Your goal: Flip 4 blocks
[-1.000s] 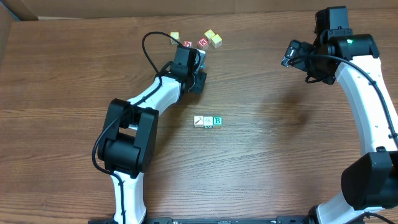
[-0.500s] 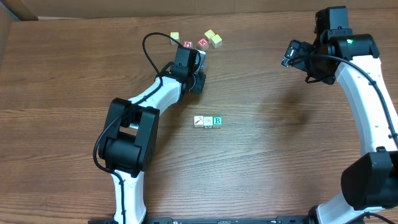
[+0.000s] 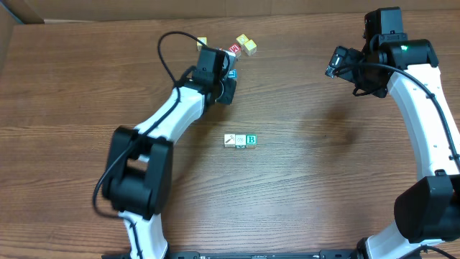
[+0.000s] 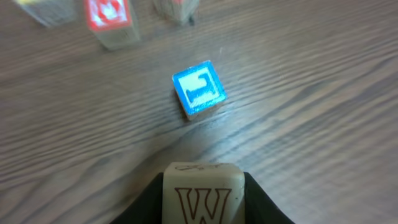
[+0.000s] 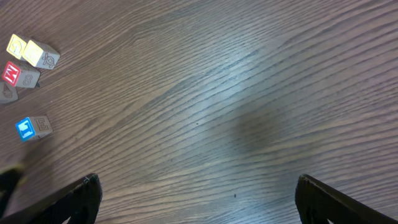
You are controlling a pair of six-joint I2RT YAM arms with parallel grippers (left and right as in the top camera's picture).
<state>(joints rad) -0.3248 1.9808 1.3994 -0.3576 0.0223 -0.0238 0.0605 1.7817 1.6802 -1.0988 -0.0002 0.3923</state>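
The cream W block (image 4: 202,198) sits clamped between the left gripper's (image 3: 226,78) dark jaws, above the wooden table (image 3: 323,165). A blue-printed cube (image 4: 199,94) lies on the table at 12 o'clock from it, apart. At 5 o'clock in the overhead view, three blocks touch in a row: diagonal-mark block (image 3: 230,140), pale block (image 3: 240,141), green B block (image 3: 251,139). The right gripper (image 5: 196,186) hangs at 3 o'clock, spread wide and empty.
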